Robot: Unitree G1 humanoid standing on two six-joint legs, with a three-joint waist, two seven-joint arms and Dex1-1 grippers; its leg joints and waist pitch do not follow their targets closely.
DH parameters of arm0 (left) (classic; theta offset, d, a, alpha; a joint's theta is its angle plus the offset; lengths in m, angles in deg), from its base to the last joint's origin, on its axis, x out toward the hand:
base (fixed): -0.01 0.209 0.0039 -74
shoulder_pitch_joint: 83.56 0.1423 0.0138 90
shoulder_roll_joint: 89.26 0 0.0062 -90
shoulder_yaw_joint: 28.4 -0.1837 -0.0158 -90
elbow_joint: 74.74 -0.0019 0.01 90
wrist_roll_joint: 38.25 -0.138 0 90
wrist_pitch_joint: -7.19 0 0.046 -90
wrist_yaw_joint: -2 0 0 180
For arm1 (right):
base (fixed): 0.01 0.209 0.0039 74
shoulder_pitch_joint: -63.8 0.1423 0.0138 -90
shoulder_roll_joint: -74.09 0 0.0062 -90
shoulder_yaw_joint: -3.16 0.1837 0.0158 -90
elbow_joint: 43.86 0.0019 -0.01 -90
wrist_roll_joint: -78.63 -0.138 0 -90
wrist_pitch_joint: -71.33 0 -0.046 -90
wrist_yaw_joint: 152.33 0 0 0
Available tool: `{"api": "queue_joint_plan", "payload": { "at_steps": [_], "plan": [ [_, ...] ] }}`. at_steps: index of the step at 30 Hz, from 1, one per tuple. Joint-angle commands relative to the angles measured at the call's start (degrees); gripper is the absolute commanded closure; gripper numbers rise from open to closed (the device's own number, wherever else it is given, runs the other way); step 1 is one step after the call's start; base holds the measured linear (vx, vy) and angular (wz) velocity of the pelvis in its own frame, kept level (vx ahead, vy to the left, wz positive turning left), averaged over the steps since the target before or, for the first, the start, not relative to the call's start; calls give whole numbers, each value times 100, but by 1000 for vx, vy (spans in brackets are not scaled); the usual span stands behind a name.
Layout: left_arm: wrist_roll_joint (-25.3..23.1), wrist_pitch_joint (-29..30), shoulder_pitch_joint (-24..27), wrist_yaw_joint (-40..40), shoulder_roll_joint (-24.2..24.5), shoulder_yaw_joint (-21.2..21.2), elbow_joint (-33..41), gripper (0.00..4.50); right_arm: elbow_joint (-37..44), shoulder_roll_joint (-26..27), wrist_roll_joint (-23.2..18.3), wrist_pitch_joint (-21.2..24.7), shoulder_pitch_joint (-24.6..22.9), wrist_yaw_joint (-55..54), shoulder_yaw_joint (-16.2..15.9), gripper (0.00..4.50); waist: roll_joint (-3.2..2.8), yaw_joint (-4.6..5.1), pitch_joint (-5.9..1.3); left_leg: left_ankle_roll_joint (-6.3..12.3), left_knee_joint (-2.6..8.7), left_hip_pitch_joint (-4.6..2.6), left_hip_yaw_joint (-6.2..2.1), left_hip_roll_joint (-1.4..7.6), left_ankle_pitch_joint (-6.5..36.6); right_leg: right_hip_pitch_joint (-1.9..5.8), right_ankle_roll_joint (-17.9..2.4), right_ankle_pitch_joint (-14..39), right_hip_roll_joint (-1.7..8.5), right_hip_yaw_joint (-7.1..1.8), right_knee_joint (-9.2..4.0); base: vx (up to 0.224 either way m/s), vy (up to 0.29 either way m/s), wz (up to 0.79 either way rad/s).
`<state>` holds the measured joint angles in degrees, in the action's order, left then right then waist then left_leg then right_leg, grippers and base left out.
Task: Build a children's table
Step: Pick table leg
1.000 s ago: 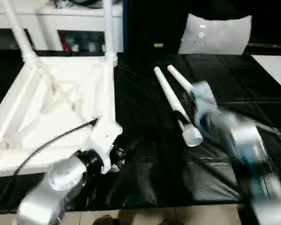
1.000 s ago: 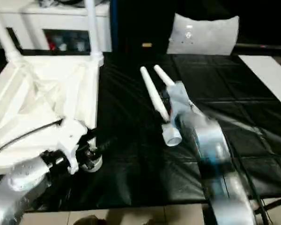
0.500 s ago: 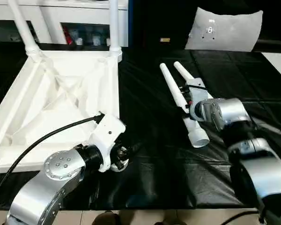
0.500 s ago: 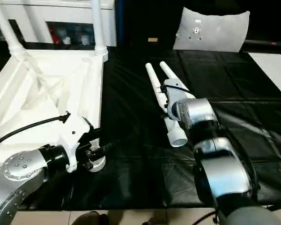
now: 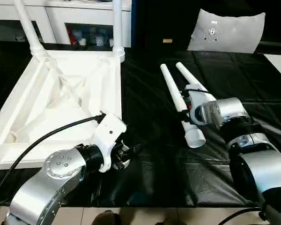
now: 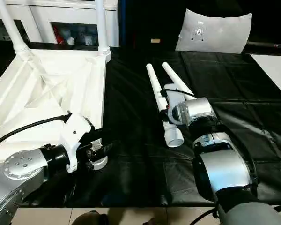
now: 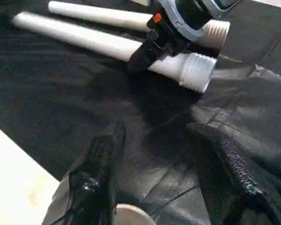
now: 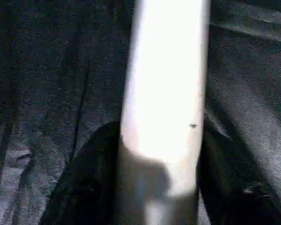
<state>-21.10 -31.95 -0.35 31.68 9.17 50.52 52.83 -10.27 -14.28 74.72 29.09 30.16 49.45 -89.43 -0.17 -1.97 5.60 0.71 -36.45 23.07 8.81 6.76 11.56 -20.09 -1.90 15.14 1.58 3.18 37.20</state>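
Table top (image 5: 61, 98): white plastic, upside down on the black cover (image 5: 150, 108), ribs up, on robot's left. Two legs (image 5: 116, 23) already stand in the far corner sockets.
Loose legs: two lie side by side on the cover to the right of the top, thin ends pointing away, threaded fat ends toward robot. Near leg (image 5: 178, 101) is the one being taken; other leg (image 6: 178, 86) is just beside it.
R gripper (image 7: 147, 49): down over the near leg's thick half. Wrist view has a black finger (image 8: 89, 183) on each side of the white tube, close against it; looks clamped or nearly so, can't tell if it's fully tight.
L gripper (image 7: 173, 173): fingers spread about halfway, nothing between them, low over the cover by the top's near corner.
Handling (guess): hollow plastic tube, so light, stiff, smooth, round; will roll and could slip or swing if pinched near one end. Taper means grip is firmer toward the fat end.
Where to hold: thick half, short of the threads, keeping threads free for the socket.
Hard to see: near sockets of the top sit behind the L arm (image 5: 56, 183). Upright legs are cut off by the frame edge. Contact of R fingers is hidden by the wrist in head views. Far-side clutter is unclear.
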Motion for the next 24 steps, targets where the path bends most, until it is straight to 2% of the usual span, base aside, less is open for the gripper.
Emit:
{"api": "queue_joint_plan", "payload": {
  "at_steps": [1, 2, 3, 4, 5, 7, 8, 9, 10, 11, 12, 13, 14, 15, 16, 17, 18, 19, 20, 21, 24],
  "plan": [
    [32, 17, -45, 33, 20, -37, -31, 162, 68, -78, -60, 119, -76, 15, 127, 249, -78, -6, -393, -162, 470, -157, -248, 694, 492, 173, -1646, -647, 810, -379, -318, 0, 0, 0],
    [32, 17, -45, 33, 20, -37, -31, 162, 68, -78, -60, 119, -76, 15, 127, 249, -98, -2, -396, -175, 470, -152, -249, 694, 533, 181, -1652, -613, 809, -380, -319, 0, 0, 0],
    [32, 17, -45, 33, 20, -37, -31, 162, 68, -78, -60, 119, -76, 15, 127, 249, -85, -2, -395, -174, 471, -151, -248, 695, 551, 182, -1657, -598, 809, -382, -322, 0, 0, 0],
    [43, 2, -62, 29, 23, -44, -66, 162, 137, -75, -87, 124, -108, -8, 180, 249, -136, -13, -398, -188, 465, -152, -255, 695, 575, 179, -1663, -555, 814, -382, -315, 0, 0, 0],
    [52, -3, -70, 28, 20, -42, -85, 162, 214, -71, -107, 130, -138, -34, 213, 263, -135, -8, -402, -209, 468, -160, -251, 698, 609, 172, -1661, -551, 800, -381, -318, 0, 0, 0],
    [72, 4, -109, 6, -16, -22, -158, 162, 440, -64, -214, 189, -206, -126, 377, 265, -170, -19, -412, -245, 476, -166, -258, 703, 646, 181, -1634, -606, 792, -380, -310, 0, 0, 0],
    [66, 4, -127, -13, -34, -17, -186, 162, 527, -67, -247, 204, -234, -144, 424, 265, -145, -14, -417, -211, 475, -162, -251, 697, 562, 186, -1633, -718, 789, -380, -311, 0, 0, 0],
    [56, -16, -149, -46, -67, 5, -225, 162, 655, -69, -289, 232, -278, -156, 479, 266, -183, -25, -426, -182, 461, -155, -253, 687, 523, 190, -1648, -740, 806, -378, -304, 0, 0, 0],
    [79, -22, -201, -113, -167, 82, -291, 162, 952, -70, -406, 218, -380, -152, 619, 266, -171, -18, -420, -169, 464, -153, -245, 688, 535, 189, -1643, -721, 804, -381, -321, 0, 0, 0],
    [99, -71, -262, -181, -272, 170, -368, 162, 1297, -59, -544, 153, -500, -128, 768, 266, -201, -37, -428, -170, 454, -161, -247, 697, 533, 191, -1620, -731, 809, -385, -317, 0, 0, 0],
    [117, -109, -310, -240, -362, 245, -430, 162, 1567, -40, -660, 59, -599, -99, 888, 266, -177, -40, -430, -148, 464, -159, -245, 709, 517, 203, -1577, -794, 803, -389, -322, 0, 0, 0],
    [157, -161, -389, -368, -540, 391, -542, 162, 2005, 33, -884, -278, -791, -9, 1102, 266, -188, -44, -438, -141, 461, -161, -248, 708, 507, 206, -1582, -840, 806, -386, -314, 0, 0, 0],
    [283, -263, -550, -591, -886, 686, -762, 162, 2770, 183, -1331, -727, -1132, 297, 1460, 266, -191, -46, -436, -80, 454, -139, -247, 715, 521, 215, -1559, -906, 831, -394, -317, 0, 0, 0],
    [283, -263, -550, -591, -886, 686, -762, 162, 2770, 183, -1331, -727, -1132, 297, 1460, 266, -175, -56, -426, -26, 463, -139, -231, 718, 559, 226, -1510, -910, 836, -401, -356, 0, 0, 0],
    [509, -291, -716, -751, -1225, 976, -945, 162, 3423, 281, -1784, -667, -1421, 651, 1720, 266, -178, -48, -458, 48, 453, -152, -263, 727, 473, 224, -1549, -974, 831, -384, -322, 0, 0, 0],
    [700, -283, -830, -766, -1399, 1100, -1009, 162, 3826, 352, -2216, -425, -1614, 949, 1932, 266, -177, -71, -442, 169, 451, -140, -242, 714, 412, 230, -1524, -1026, 825, -392, -344, 0, 0, 0],
    [823, -270, -900, -753, -1491, 1157, -1034, 162, 4061, 398, -2507, -239, -1732, 1137, 2073, 266, -180, -92, -460, 295, 435, -159, -253, 733, 350, 244, -1533, -1149, 845, -399, -342, 0, 0, 0],
    [918, -243, -958, -737, -1552, 1191, -1054, 162, 4236, 432, -2658, -214, -1831, 1251, 2139, 266, -173, -85, -464, 349, 444, -145, -272, 744, 306, 235, -1549, -1151, 837, -384, -326, 0, 0, 0],
    [1036, -230, -1046, -719, -1643, 1226, -1093, 162, 4538, 484, -2905, -246, -2018, 1489, 2195, 266, -151, -94, -445, 409, 459, -140, -266, 727, 330, 202, -1563, -969, 822, -368, -341, 0, 0, 0],
    [1036, -230, -1046, -719, -1643, 1226, -1093, 162, 4538, 484, -2905, -246, -2018, 1489, 2195, 266, -160, -107, -434, 400, 448, -142, -259, 732, 427, 198, -1556, -728, 844, -378, -367, 0, 0, 0],
    [1497, -104, -1340, -672, -1971, 1432, -1254, 162, 5212, 629, -3622, -26, -2443, 1910, 2339, 266, -165, -116, -400, 299, 471, -151, -263, 729, 610, 179, -1525, -181, 837, -391, -438, 0, 0, 0]
  ]
}}
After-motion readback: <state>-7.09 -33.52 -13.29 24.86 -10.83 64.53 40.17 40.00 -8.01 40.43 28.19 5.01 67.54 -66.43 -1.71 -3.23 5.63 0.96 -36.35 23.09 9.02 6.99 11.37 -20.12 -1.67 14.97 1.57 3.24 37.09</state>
